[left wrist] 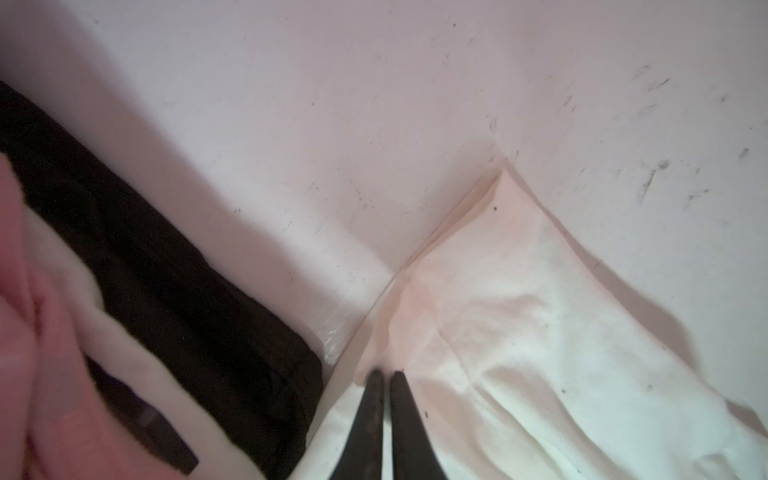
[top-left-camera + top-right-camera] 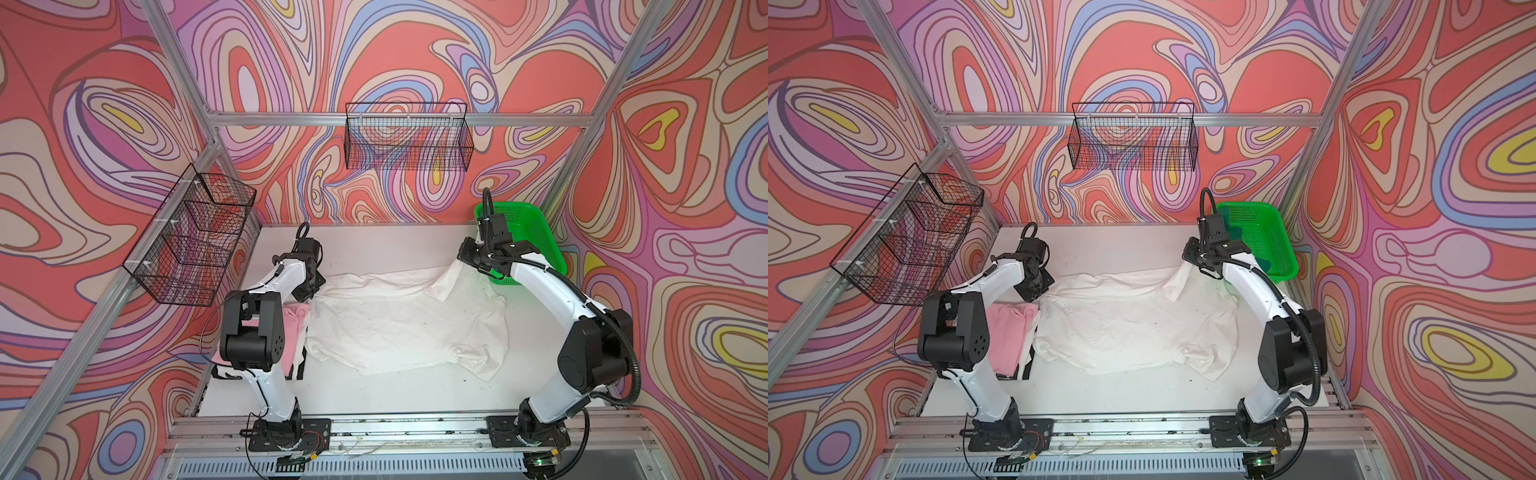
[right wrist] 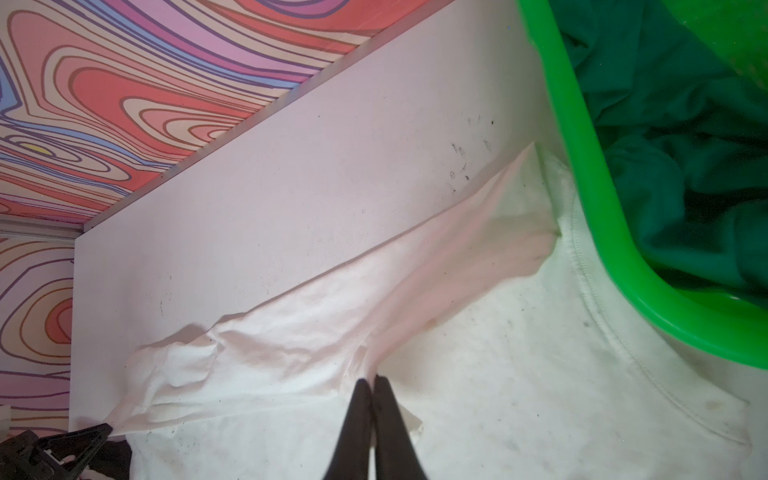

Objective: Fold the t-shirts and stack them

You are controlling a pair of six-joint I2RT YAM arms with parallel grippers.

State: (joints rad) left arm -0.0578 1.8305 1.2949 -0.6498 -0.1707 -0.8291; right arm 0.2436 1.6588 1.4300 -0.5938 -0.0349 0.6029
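The white t-shirt [image 2: 407, 320] is being handled at this moment. It is lying spread on the surface [image 2: 374, 245], with one end touching the green basket [image 2: 536, 232] and the rest stretching away from it. Its edge on the far side of the surface is being pinched at two places. Just beside the basket, the right end effector [image 3: 372, 380] is gripping a raised ridge of the cloth with its jaws narrow and closed. Well apart from the basket, the left end effector [image 1: 384, 374] is gripping near the corner of the same edge in the same way. The cloth between the two is being drawn taut and lifted slightly. The task is being judged as partly done. The pink t-shirt [image 2: 291, 328] is lying apparently folded beyond the end of the white one farthest from the basket, on a dark layer [image 1: 166, 291] whose kind cannot be told. The white one is being judged as only at its first fold, with most of it lying open and wrinkled. The dark green t-shirt [image 3: 665, 145] is lying crumpled inside the basket, so both of these are left to be folded and stacked. The white t-shirt's long axis is running from the basket toward the pink t-shirt. A curved ribbed seam [image 3: 582, 266], taken for the collar, is showing at the basket end. From this, the neck is being judged to point toward the basket and the hem away from it.
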